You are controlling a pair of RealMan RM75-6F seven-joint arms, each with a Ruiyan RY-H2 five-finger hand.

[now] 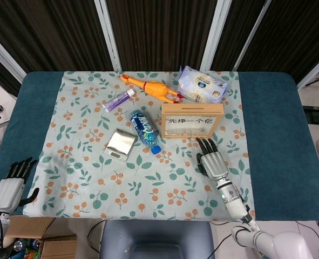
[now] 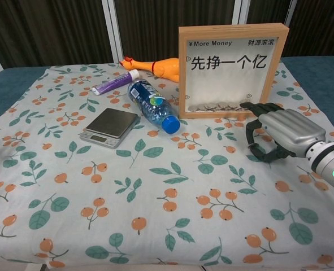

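The wooden frame (image 2: 230, 70) stands upright on the floral cloth (image 1: 83, 178), toward the far right part of it, its glass front facing the near edge. Along the top of the glass it reads "¥ More Money" and four small Chinese characters, 财源滚滚; below, in large black characters, 先挣一个亿. A thin layer of coins lies at the bottom behind the glass.

The right hand (image 2: 282, 131) rests palm down on the cloth just in front of the frame's right lower corner, fingers (image 1: 204, 145) half closed and pointing at the frame, their tips just beside its base; it holds nothing. Whether the tips touch the wood cannot be told.

Left of the frame a blue-capped water bottle (image 2: 152, 105) lies on its side, its label too blurred to read. Beside it, nearer the cloth's left edge, sits a small digital scale (image 2: 110, 126). A purple tube (image 2: 116, 83) and a yellow rubber chicken (image 2: 156, 65) lie toward the far edge, and a pack of wipes (image 1: 202, 85) lies behind the frame, its print not legible.

The left hand (image 1: 11, 186) hovers above the table's (image 1: 272, 129) near left corner, off the cloth, fingers apart and holding nothing
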